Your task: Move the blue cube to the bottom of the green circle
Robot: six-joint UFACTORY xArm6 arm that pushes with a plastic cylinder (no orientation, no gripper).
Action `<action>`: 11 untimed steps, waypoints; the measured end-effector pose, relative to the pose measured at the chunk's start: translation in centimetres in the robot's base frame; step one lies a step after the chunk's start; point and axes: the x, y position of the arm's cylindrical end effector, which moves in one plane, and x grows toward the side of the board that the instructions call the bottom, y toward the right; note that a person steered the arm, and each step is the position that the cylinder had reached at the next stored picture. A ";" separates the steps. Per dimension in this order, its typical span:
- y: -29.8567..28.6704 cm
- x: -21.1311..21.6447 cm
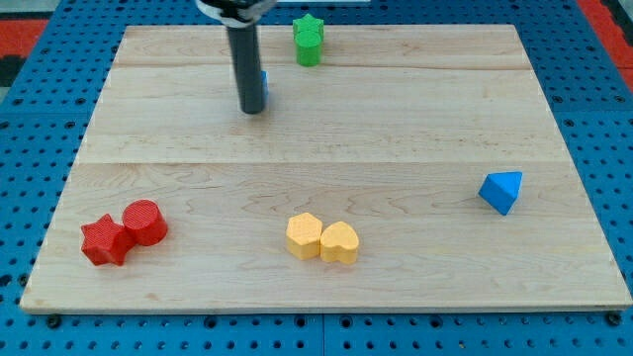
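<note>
My tip [253,110] rests on the wooden board [396,129] near the view's top left. A small sliver of a blue block [264,86] shows at the rod's right edge; the rod hides most of it, so I cannot make out its shape. The tip is just below and left of that sliver. A green star-shaped block [309,41] stands at the view's top, up and to the right of the tip. A green round block stands right in front of it.
A blue triangular block [501,191] lies at the right. A yellow hexagon [304,235] and a yellow heart [339,242] touch at the bottom middle. A red star [104,241] and a red cylinder [145,222] touch at the bottom left.
</note>
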 end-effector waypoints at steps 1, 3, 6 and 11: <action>0.1 -3.1; -5.3 -8.3; -1.8 -5.6; 21.9 1.1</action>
